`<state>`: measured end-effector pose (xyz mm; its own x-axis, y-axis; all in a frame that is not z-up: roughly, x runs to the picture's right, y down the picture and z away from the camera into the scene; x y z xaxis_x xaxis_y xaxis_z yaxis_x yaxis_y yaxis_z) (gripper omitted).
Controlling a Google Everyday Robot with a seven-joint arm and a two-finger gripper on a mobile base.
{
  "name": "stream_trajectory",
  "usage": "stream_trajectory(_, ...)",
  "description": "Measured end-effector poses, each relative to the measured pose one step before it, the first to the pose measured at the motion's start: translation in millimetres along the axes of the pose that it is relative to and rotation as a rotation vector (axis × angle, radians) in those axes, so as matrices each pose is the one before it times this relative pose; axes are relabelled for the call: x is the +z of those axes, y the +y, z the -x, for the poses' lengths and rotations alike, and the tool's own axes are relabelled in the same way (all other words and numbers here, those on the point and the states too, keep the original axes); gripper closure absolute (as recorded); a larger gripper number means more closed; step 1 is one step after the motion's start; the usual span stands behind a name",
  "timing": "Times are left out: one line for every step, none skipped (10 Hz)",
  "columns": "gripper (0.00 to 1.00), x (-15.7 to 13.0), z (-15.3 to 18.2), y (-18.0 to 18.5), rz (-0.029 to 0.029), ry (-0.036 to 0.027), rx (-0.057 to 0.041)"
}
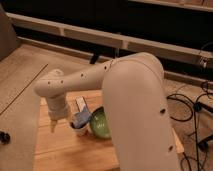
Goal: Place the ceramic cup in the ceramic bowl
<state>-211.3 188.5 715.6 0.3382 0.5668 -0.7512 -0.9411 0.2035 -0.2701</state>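
Placement is not done yet: the ceramic cup [80,125] stands upright on the wooden table [60,150], just at the left rim of the ceramic bowl [101,123]. I cannot tell if the two touch. The bowl looks empty, so it can receive the cup. Because they are so near, I judge that only a short lift and a small move to the right is needed. A pale slender item [80,103] lies just behind the cup, and this could be knocked during the grasp.

The big white arm [130,100] reaches over the table from the right and bends down at its wrist, so the gripper [56,122] hangs low over the table on the left side of the cup, near it but apart from it. Its jaws stand wide apart, and they hold nothing and touch nothing that I can see. Probably they are so wide in order to go around the cup's body from the side.
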Motion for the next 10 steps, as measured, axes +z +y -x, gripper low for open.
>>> stream_trajectory(0.35, 6.14, 3.18, 2.46, 0.00993, 0.00683, -0.00671)
stream_trajectory(0.38, 4.72, 2.19, 1.79, 0.00976, 0.00513, -0.00550)
stream_trajectory(0.46, 6.28, 2.31, 1.81, 0.01086, 0.00738, -0.01020)
stream_trajectory(0.57, 3.23, 1.45, 0.92, 0.00348, 0.00517, -0.01250)
stream_trajectory(0.68, 0.61, 1.77, -0.97, -0.00268, 0.00010, -0.00693)
stream_trajectory(0.78, -1.10, 0.91, -2.16, -0.00678, -0.00033, -0.00187)
stream_trajectory(0.87, -1.82, 0.33, -1.45, -0.00627, -0.00135, -0.00005)
stream_trajectory(0.96, -2.92, 0.25, -2.74, -0.01085, -0.00321, 0.00012)
stream_trajectory(1.00, -6.62, 0.96, -3.51, -0.01338, -0.01032, 0.01132)
stream_trajectory(1.00, -8.55, 1.53, -3.92, -0.01490, -0.01371, 0.01466)
